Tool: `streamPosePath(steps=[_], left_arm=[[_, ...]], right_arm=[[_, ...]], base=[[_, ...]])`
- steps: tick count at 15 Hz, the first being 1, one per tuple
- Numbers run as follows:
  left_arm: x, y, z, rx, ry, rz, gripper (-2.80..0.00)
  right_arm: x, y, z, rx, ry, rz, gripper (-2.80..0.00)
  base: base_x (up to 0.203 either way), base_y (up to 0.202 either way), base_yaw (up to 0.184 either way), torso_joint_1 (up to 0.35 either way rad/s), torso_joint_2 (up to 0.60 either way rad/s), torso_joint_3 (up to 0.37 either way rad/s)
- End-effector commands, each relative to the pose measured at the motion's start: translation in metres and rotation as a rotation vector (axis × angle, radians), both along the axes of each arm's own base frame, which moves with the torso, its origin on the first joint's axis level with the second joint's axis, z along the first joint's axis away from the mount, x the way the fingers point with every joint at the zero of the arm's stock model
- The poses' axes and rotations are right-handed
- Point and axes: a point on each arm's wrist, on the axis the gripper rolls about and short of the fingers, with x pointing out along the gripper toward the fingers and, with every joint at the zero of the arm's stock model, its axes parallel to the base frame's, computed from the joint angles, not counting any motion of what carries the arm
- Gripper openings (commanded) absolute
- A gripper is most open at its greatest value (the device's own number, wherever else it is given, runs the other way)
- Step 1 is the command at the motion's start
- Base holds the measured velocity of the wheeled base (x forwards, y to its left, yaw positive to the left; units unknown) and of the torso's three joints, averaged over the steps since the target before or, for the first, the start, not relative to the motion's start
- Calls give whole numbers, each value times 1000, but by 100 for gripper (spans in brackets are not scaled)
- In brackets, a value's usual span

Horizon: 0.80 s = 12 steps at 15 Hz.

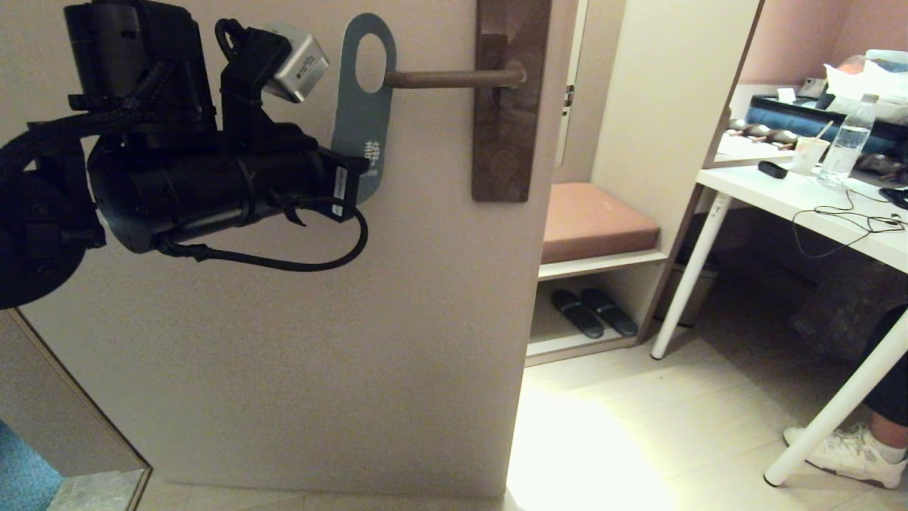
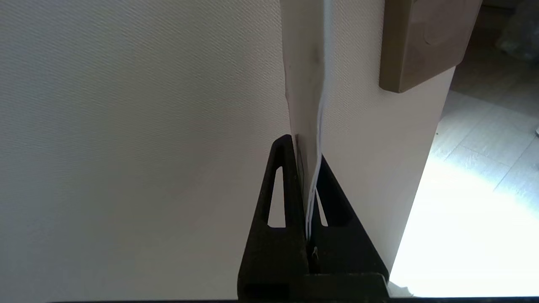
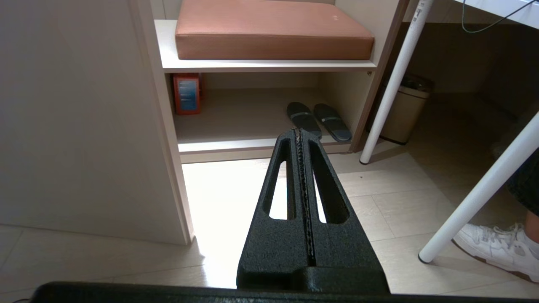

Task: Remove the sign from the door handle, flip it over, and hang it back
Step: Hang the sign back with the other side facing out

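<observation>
The sign shows its blue-grey face in the head view, upright against the door. Its oval hole sits at the free tip of the door handle, a brown lever on a tall dark backplate. I cannot tell whether the tip is inside the hole. My left gripper is shut on the sign's lower end; the sign shows edge-on between the fingers. The left arm is left of the sign. My right gripper is shut and empty, well above the floor, out of the head view.
The door's edge is right of the backplate. Beyond it are a bench with a brown cushion, slippers, a white table, its legs, a bin and a person's shoe.
</observation>
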Motion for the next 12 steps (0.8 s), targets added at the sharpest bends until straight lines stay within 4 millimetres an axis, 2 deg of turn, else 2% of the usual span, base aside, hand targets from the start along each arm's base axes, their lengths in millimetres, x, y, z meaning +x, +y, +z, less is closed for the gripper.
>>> streamPosePath(steps=[1,12], left_arm=[[1,-3,-2,5,5,-6,-280],[6,-18,-5,11,9,-15,-280]], right_arm=[[0,0,0,-1,0,1,-280],[0,0,0,-1,0,1,-280]], base=[[0,0,0,0,0,0],[0,0,0,0,0,0]])
